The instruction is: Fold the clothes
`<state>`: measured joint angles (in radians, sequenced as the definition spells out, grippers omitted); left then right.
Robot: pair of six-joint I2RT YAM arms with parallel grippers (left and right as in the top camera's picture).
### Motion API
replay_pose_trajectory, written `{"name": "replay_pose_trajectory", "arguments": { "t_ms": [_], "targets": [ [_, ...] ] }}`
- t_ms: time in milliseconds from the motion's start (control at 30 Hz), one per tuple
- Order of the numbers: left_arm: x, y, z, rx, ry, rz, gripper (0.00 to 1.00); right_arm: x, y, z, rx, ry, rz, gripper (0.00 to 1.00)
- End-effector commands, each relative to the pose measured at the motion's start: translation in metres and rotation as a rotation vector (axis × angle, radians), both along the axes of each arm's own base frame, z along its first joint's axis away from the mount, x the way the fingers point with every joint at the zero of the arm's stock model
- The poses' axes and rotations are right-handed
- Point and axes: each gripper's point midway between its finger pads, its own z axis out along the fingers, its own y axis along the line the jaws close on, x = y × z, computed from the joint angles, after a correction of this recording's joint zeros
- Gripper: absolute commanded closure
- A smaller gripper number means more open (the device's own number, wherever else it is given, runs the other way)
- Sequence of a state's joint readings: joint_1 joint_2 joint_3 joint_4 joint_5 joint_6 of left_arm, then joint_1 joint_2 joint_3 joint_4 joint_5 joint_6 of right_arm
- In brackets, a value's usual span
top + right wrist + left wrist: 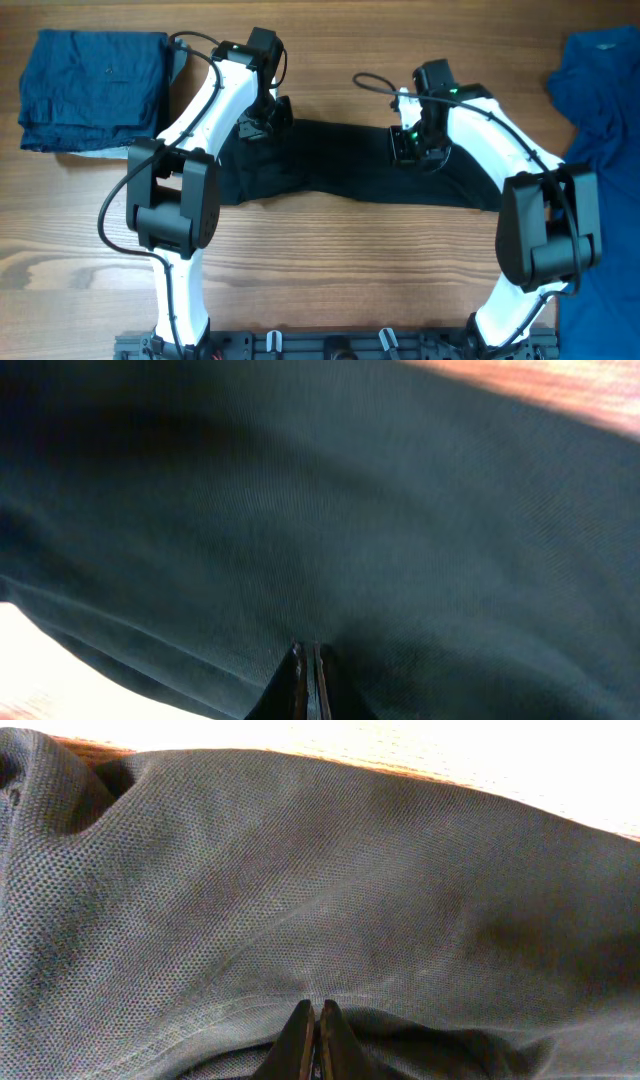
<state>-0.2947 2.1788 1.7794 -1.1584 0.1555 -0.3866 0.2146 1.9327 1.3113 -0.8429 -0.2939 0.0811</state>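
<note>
The clothes in hand are one black shirt point(340, 165), stretched in a long band across the middle of the table. My left gripper point(268, 118) is shut on its upper left edge, and my right gripper point(408, 148) is shut and empty over its upper right part. The left wrist view is filled with the shirt's mesh weave point(320, 870); a hem seam and dark folds run into the closed gripper point(314, 1008). Smooth dark cloth point(350, 510) fills the right wrist view, lying beneath the closed gripper point(307, 650). Collar and logo are not visible.
A stack of dark blue folded garments point(95, 88) lies at the far left. A royal blue garment point(600, 110) is spread along the right edge. A black cable loop point(375, 82) hangs behind the right gripper. The arms' mounting rail point(330, 345) runs along the front edge.
</note>
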Motion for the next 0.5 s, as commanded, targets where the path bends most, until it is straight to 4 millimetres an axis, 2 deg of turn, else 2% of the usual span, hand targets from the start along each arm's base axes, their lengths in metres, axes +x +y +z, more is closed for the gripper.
{"name": "replay_pose_trajectory", "arguments": {
  "t_ms": [0,100,300,367,467],
  "targets": [
    [0.0,-0.002,-0.002,-0.006,0.005,-0.017,0.96,-0.01,-0.009,-0.018,-0.057,0.027,-0.001,0.96],
    [0.0,-0.001,-0.003,-0.003,0.004,-0.017,0.96,-0.022,-0.012,-0.023,-0.067,0.075,-0.014,0.96],
    [0.0,0.0,-0.003,0.001,0.003,-0.025,0.96,-0.057,-0.021,-0.019,-0.109,0.223,-0.048,0.96],
    [0.0,0.0,-0.003,0.0,0.001,-0.036,0.96,-0.046,-0.019,-0.007,-0.098,0.163,-0.047,0.96],
    [0.005,-0.002,0.002,-0.006,-0.02,-0.036,0.96,-0.019,-0.015,0.029,-0.064,0.024,-0.056,0.96]
  ]
}}
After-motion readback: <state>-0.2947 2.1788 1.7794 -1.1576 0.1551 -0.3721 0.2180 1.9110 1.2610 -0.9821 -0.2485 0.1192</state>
